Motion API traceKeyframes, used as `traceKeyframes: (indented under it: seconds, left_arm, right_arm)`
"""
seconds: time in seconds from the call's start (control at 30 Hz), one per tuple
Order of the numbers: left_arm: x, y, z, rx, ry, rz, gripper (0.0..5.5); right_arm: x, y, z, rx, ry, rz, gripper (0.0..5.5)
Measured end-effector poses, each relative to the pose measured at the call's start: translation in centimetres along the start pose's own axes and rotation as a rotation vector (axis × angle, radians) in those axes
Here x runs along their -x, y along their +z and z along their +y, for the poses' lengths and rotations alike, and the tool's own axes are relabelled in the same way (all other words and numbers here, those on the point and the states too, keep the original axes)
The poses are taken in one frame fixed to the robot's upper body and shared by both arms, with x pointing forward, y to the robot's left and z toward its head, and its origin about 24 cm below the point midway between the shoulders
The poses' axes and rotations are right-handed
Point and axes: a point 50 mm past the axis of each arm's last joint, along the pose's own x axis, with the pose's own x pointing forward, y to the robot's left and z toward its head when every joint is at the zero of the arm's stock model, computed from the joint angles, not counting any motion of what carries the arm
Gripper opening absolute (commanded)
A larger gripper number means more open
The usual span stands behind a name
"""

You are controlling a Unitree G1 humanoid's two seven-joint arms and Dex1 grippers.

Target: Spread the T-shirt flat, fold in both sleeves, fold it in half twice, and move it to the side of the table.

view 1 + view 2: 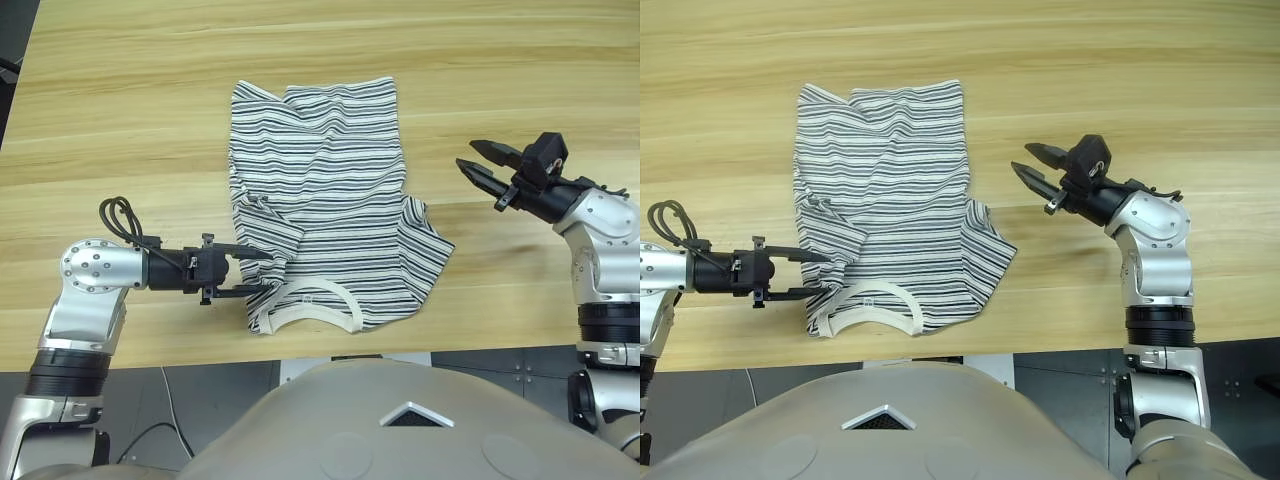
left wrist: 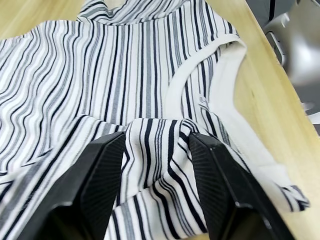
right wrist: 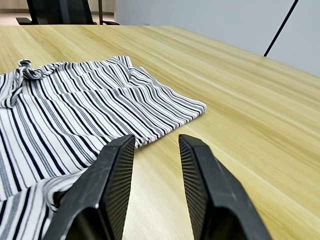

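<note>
left eye view: striped t-shirt (image 1: 320,180) lies rumpled on the wooden surface (image 1: 120,90), white collar (image 1: 310,305) toward the near edge.
left gripper (image 1: 264,272) sits low at the shirt's left shoulder beside the collar, its fingers apart with a raised ridge of striped cloth between them, touching both. right gripper (image 1: 466,154) hangs over bare wood just right of the shirt, fingers apart, holding nothing, tips pointing toward the cloth.
</note>
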Motion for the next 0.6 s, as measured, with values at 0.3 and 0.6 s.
traceKeyframes:
  seconds: [0.3,0.6]
  left_arm:
    - [6.8,4.5,3.1,-0.165,0.216,0.034,2.38]
    - [6.6,3.8,2.1,-0.113,0.251,0.049,2.38]
  right_arm:
    - [2.5,-3.1,-1.2,-0.540,0.170,0.385,1.78]
    - [2.6,-2.8,2.4,-0.650,0.427,0.506,3.28]
